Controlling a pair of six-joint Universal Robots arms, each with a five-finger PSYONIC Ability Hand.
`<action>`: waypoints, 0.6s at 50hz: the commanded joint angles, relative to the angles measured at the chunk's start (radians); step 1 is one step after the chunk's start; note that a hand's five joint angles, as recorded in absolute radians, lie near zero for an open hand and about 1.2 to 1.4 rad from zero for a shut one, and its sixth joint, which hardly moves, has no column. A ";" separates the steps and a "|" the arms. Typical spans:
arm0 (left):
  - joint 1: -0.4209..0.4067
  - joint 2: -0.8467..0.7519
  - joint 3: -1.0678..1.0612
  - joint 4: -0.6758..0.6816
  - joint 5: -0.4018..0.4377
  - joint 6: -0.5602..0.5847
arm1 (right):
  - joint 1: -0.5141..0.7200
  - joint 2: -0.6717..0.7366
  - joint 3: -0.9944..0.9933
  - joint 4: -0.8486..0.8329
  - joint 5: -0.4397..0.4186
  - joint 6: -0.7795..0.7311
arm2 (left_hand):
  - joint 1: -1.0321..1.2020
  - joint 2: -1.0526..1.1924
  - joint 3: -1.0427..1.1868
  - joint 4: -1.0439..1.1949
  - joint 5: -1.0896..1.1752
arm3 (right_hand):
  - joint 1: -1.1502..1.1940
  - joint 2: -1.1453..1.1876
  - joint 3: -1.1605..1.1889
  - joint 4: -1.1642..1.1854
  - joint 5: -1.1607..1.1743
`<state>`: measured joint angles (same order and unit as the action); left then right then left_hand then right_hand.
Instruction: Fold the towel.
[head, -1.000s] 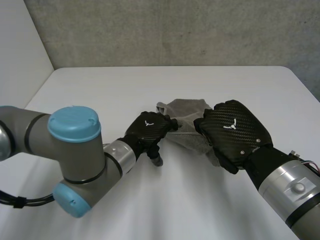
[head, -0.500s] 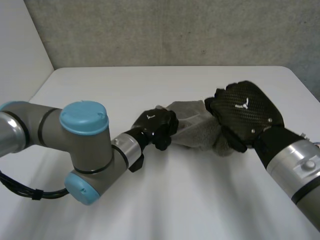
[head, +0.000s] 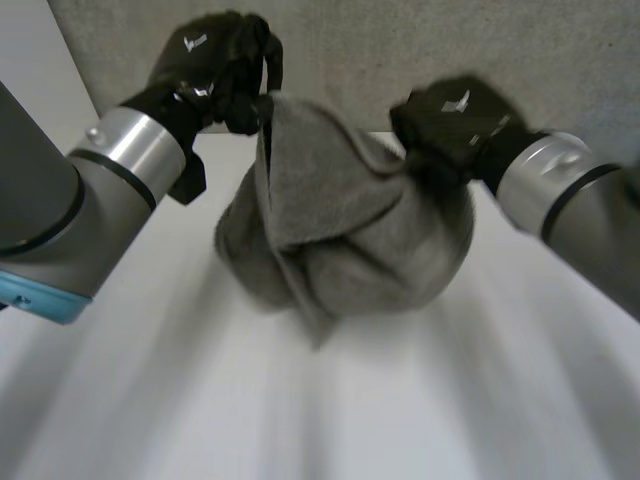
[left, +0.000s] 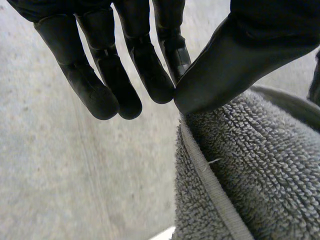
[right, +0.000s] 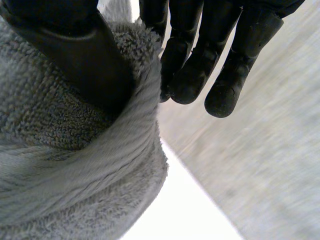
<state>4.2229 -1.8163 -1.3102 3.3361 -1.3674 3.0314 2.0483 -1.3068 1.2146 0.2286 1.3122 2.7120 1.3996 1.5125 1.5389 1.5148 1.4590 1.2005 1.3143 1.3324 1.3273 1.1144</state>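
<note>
Since half a second ago, the left hand has risen from near table level to well above it, the right hand, already well above it, has risen a little, and the towel (head: 340, 230) has come up with them; it previously lay bunched on the table (head: 420, 400) between the hands.

**Towel.** Grey terry cloth. In the head view it hangs between the two hands as a sagging, rumpled bundle, with overlapping folds across the front and one fold tapering to a point at the lowest part. Whether that point touches the table cannot be told. In the left wrist view the towel (left: 250, 175) shows looped pile and a flat hem (left: 210, 185) running down from the grasp point.

**Left hand.** The left hand (head: 215, 60) grasps the upper left end of the towel. In its wrist view, the left hand (left: 240, 55) pinches the hemmed edge between the thumb tip and one of the fingers (left: 172, 60); the other fingers are straight and clear of the cloth.

**Right hand.** The right hand (head: 450, 115) grasps the upper right end. In its wrist view, the right hand (right: 85, 55) presses its thumb into the towel (right: 65, 165), and the cloth passes between the thumb and the fingers (right: 190, 65).

**Surroundings.** A grey wall (head: 350, 50) stands behind the table. The hanging towel hides the middle of the table's far edge. The left arm (head: 40, 200) crosses the near left side.
</note>
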 joint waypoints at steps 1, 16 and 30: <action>-0.009 -0.064 -0.113 0.005 -0.013 0.118 | 0.023 0.152 -0.040 0.089 0.041 -0.070 | -0.003 -0.116 -0.143 -0.119 -0.237 | 0.196 0.082 0.064 0.069 0.107; -0.014 -0.164 -0.268 0.034 -0.090 0.247 | 0.018 0.173 0.082 -0.055 0.101 -0.072 | -0.648 -0.761 -0.787 -0.763 -0.882 | 0.196 0.082 0.064 0.069 0.107; -0.047 -0.158 -0.314 0.034 -0.259 0.244 | 0.003 0.173 0.207 -0.176 0.114 -0.067 | -0.810 -0.923 -0.950 -0.925 -1.044 | 0.196 0.082 0.064 0.069 0.107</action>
<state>4.1899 -1.9807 -1.5857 3.3873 -1.5863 3.2767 2.0553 -1.1320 1.3705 0.1115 1.4162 2.6426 0.6922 0.6898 0.6927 0.6931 0.6775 1.2005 1.3143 1.3323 1.3273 1.1144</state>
